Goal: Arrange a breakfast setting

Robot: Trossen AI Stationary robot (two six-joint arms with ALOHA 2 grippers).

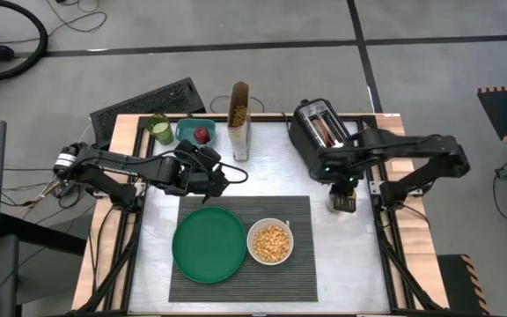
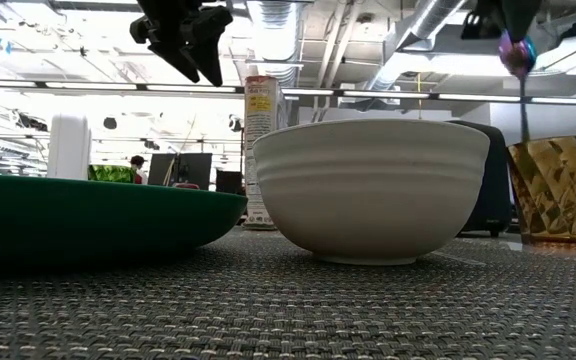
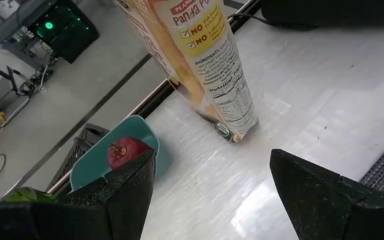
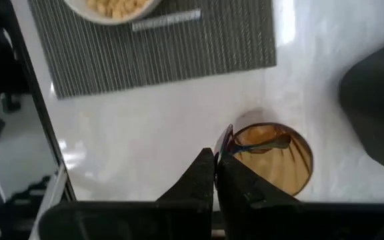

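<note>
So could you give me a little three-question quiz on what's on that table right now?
1. True or false: the white bowl is empty.
2. Which gripper holds the spoon over the amber glass? A) left B) right
3. Fill in: the red apple lies in the teal ___.

Key:
1. False; it holds cereal and sits beside the green plate on the placemat.
2. B; the right gripper is shut on it, while the left gripper hangs open near the cereal box.
3. Container.

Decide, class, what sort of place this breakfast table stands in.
Probably a robotics lab or workshop, not a kitchen: exposed ceiling ducts, hazard-striped floor tape and loose cables surround the table.
</note>
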